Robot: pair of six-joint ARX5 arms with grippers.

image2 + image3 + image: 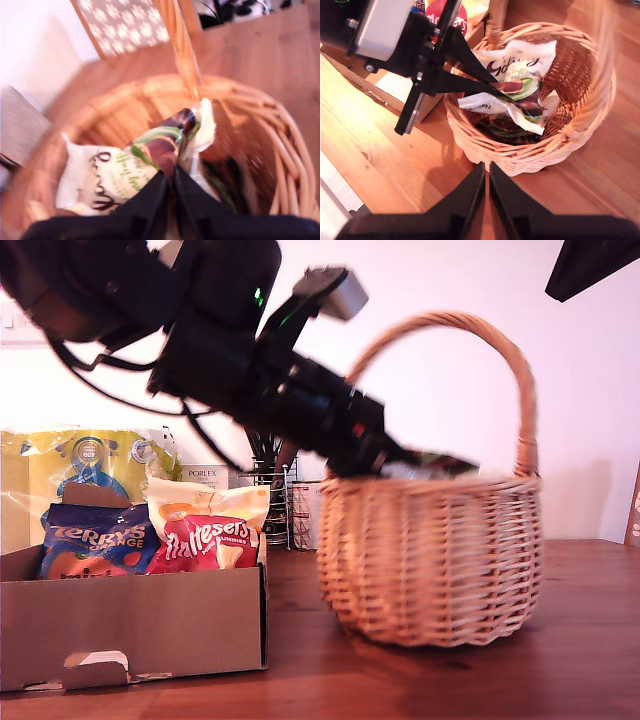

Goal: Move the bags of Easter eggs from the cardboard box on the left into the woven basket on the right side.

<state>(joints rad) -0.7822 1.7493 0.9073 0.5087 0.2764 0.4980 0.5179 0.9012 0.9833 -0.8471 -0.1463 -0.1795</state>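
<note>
My first gripper (440, 464) (172, 172) (506, 93) reaches from the exterior view's left over the rim of the woven basket (430, 560) (280, 130) (540, 150). It is shut on a white Galaxy bag (112, 175) (520, 62) that hangs inside the basket above another dark-green pouch (505, 131). My second gripper (486, 167) hovers shut and empty above the table beside the basket. The cardboard box (130, 630) (477, 32) at the exterior view's left holds a blue Terry's bag (95, 540) and a red Maltesers bag (205, 540) (440, 12) with a cream-yellow top (200, 502).
A large yellow-and-blue plastic pack (90, 465) stands behind the box. A wire utensil holder (270, 500) and a Porlex carton (205, 477) sit at the back between box and basket. The basket's tall handle (520, 390) arches over its opening. Everything rests on a wooden table (450, 680).
</note>
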